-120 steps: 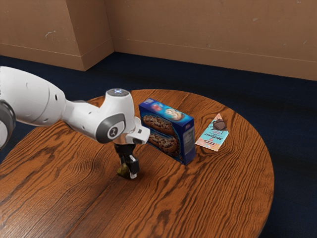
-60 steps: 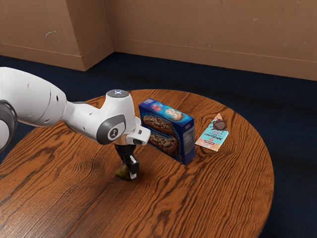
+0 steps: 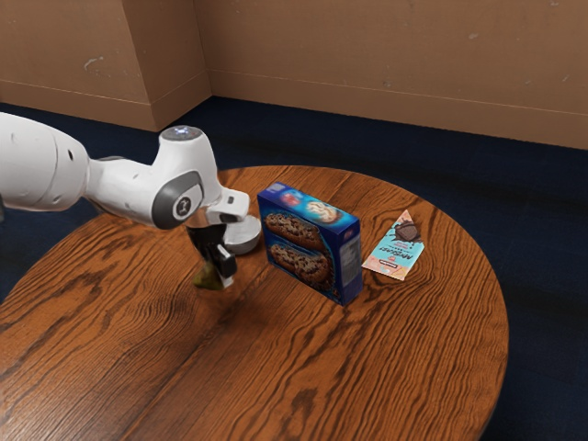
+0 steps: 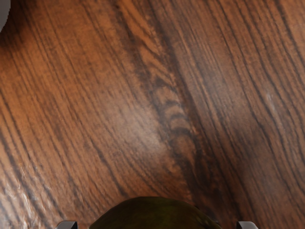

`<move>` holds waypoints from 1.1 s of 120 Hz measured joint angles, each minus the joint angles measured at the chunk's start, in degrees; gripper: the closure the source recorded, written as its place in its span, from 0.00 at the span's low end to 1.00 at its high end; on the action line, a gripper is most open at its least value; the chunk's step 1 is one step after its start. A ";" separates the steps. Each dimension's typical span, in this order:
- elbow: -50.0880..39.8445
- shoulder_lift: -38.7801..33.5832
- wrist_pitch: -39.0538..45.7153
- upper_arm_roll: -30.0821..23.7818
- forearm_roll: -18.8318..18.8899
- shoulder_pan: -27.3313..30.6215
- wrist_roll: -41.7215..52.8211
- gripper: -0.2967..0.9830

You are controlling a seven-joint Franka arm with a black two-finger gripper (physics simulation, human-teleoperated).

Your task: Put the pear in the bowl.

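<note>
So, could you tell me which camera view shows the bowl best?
The exterior view: the bowl shows much of its outer side beside the cookie box, though the arm hides part. In the wrist view, one corner holds a grey sliver of it.

On the round brown wooden table (image 3: pixel 367 367), the round white bowl (image 3: pixel 244 239) stands to the exterior view's left of the blue oblong cardboard box (image 3: pixel 309 243). The flat pink-and-blue packet (image 3: pixel 395 255) lies nearer the table's edge, at the exterior view's right.

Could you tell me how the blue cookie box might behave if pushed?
The blue cookie box would probably tip if pushed high on its broad face, as it stands on a narrow base. Its flat faces and crisp edges suggest stiff card.
</note>
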 joint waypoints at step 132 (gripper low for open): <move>39.23 21.50 -1.90 -4.61 -1.99 11.88 -3.20 0.30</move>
